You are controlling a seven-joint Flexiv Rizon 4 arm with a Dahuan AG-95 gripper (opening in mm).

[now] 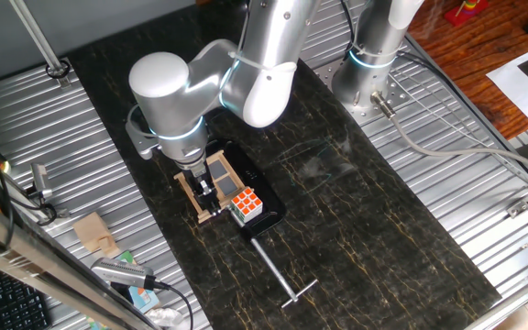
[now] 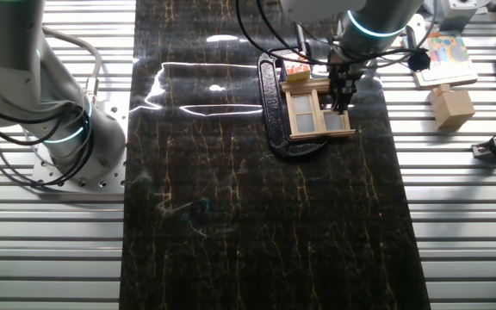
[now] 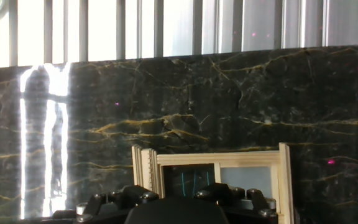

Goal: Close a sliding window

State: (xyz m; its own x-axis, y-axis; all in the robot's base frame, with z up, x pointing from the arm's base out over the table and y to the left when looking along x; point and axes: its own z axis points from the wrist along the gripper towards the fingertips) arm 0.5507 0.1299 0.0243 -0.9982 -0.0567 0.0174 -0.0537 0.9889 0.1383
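The dark marble counter (image 2: 257, 224) carries the sliding window (image 2: 317, 112), lying flat on its black base beside a Rubik's cube (image 1: 246, 205). The end effector (image 2: 341, 90) stands directly over the window's frame, fingers pointing down at it; they are spread.

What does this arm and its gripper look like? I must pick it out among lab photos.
The glossy silver-grey rounded arm has bulbous joints ringed by thin glowing cyan bands; black cables trail along it. The small black gripper has dark narrow jaws.
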